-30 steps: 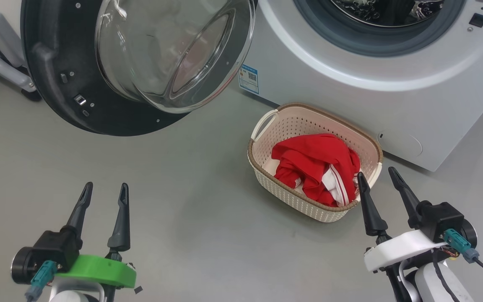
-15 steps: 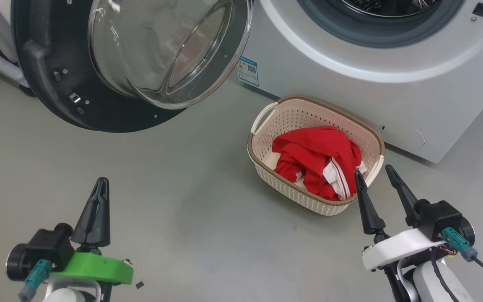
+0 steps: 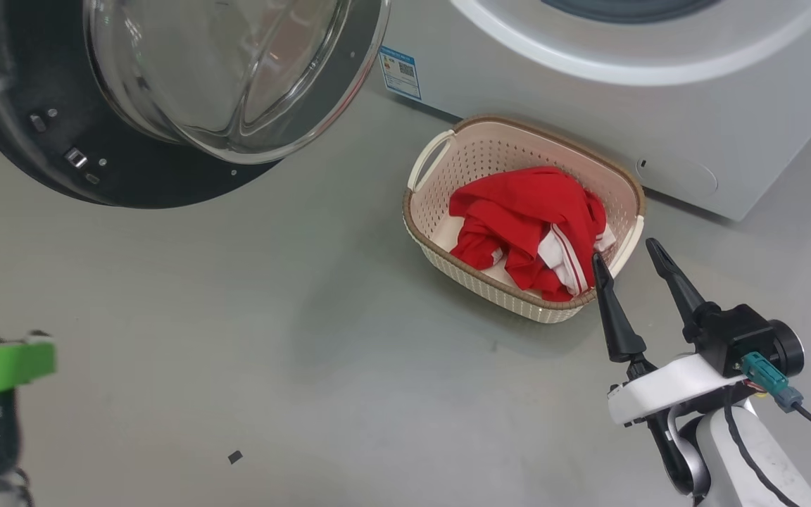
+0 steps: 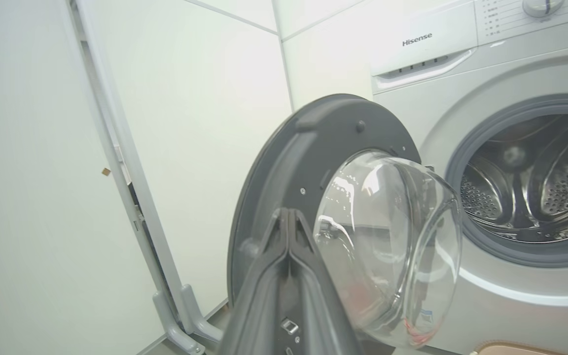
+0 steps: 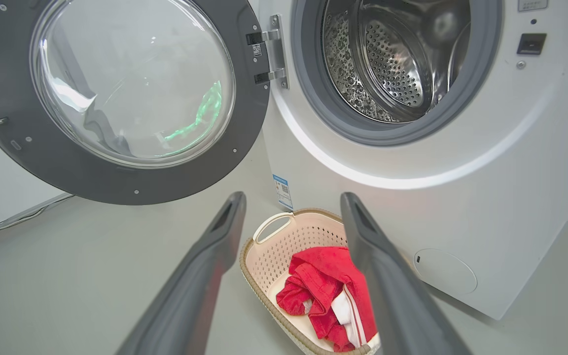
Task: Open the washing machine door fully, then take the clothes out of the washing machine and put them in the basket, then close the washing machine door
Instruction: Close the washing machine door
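The washing machine door stands wide open at the upper left, its black ring around the glass bowl. The washing machine shows its steel drum with nothing red in it. Red and white clothes lie in the cream basket on the floor before the machine. My left gripper is shut on nothing, raised and pointing at the door's inner face; it is blurred at the head view's left edge. My right gripper is open and empty, just right of the basket.
Grey floor stretches left of and in front of the basket. A white upright frame with a grey foot stands by the wall behind the door. A small dark scrap lies on the floor. A blue sticker marks the machine's lower corner.
My left gripper has shut and swung up and to the left, toward the door. The head camera has shifted, so the whole picture has slid. The right gripper stays open.
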You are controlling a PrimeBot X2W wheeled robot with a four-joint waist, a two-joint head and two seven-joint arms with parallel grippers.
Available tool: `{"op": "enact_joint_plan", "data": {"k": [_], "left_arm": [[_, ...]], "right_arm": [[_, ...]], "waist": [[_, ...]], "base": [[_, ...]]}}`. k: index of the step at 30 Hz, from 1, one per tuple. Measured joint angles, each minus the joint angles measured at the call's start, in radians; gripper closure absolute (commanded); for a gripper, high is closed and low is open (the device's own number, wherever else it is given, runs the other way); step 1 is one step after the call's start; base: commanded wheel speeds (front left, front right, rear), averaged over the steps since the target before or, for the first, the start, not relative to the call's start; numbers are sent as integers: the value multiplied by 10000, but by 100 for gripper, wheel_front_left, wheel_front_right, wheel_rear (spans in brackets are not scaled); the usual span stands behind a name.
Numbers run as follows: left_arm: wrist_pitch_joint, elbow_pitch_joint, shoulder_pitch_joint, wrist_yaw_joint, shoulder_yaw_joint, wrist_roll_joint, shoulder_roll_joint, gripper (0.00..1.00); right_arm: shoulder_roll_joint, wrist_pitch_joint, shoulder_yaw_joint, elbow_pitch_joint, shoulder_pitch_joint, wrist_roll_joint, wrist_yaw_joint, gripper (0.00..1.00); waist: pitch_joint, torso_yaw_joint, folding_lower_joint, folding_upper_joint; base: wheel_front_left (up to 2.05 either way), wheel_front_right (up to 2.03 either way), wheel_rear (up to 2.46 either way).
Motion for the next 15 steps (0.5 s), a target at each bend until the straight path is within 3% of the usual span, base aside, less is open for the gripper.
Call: {"op": "enact_joint_plan", "data": {"k": [10, 15], "left_arm": [[-36, -56, -1866, -75, 2038, -591, 2178, 100], [94, 955, -2556, -130, 2646, -1239, 2736, 100]], "right_arm": [[-303, 249, -10, -328, -553, -165, 0, 0], [-376, 337, -4, -416, -783, -219, 0, 0]], "waist": [[922, -459, 0, 0], [1356, -692, 0, 0]], "base": [[0, 0, 0], [0, 0, 0]]}}
